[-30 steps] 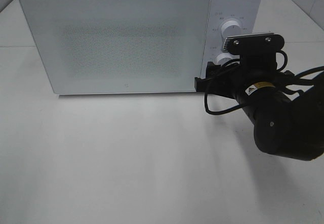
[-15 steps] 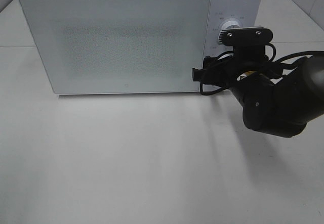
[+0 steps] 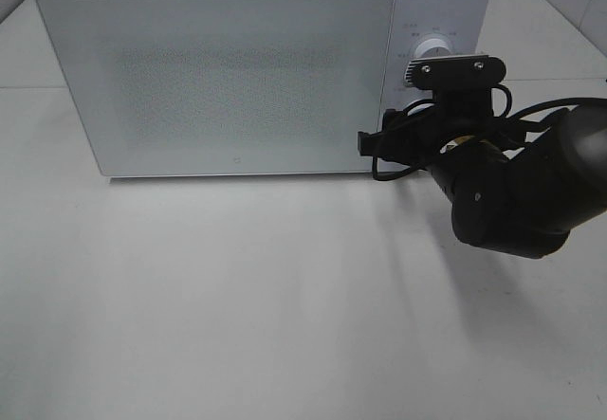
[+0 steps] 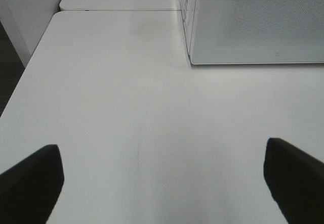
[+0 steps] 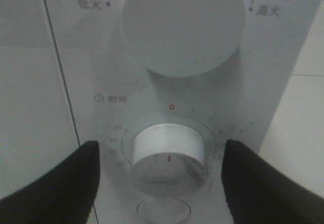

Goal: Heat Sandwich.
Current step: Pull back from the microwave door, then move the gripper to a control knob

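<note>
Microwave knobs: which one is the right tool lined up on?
The lower knob, the smaller one with numbers around it, sits between the right tool's open jaws, with a gap on each side. The larger upper knob lies outside them.

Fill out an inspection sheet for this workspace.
Surface: white table, bare in front of the microwave.
Job's things: microwave door shut; sandwich not seen.
Clutter: nothing seen.
Grippers: left gripper open over bare table; right gripper open, fingers either side of the lower knob, not touching; upper knob free.
Cables: black cable looped at the right wrist.
Surroundings: second white table behind; dark floor beside.
</note>
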### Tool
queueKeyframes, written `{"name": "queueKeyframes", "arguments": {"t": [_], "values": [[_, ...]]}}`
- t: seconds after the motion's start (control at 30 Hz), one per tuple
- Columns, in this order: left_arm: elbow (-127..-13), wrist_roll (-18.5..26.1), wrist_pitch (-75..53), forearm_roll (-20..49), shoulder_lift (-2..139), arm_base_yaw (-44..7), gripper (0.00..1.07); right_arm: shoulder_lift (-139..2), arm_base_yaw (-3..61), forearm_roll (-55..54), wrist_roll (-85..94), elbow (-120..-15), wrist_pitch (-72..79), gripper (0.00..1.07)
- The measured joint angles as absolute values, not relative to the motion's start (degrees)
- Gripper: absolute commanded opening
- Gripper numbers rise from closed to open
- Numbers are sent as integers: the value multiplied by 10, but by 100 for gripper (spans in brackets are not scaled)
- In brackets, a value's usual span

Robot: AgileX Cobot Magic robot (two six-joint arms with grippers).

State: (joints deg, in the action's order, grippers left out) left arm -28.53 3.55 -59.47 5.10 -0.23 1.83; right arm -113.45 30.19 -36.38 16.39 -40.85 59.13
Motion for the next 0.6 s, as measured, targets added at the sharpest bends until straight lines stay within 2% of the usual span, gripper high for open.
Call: {"name": "queueKeyframes", "arguments": {"t": [0.03,0.07,0.1,0.2,0.23,0.27,0.37,0.6], "values": [[-285,36,-595,51,-2,18,101,-1134,302,-364,164,-409,591,46],[-285,36,-595,51,-2,18,101,-1134,302,-364,164,-409,591,46],[-285,36,-595,51,-2,18,101,-1134,302,-364,164,-409,591,34],[-285,36,-595,51,-2,18,101,-1134,301,-368,163,-409,592,17],[-285,36,-595,51,-2,18,101,-1134,301,-368,163,-409,592,17],[-285,36,-595,51,-2,18,101,-1134,300,-368,163,-409,592,10],[-285,36,-595,51,-2,18,101,-1134,300,-368,163,-409,592,7],[-285,36,-595,51,-2,18,101,-1134,300,-368,163,-409,592,9]]}}
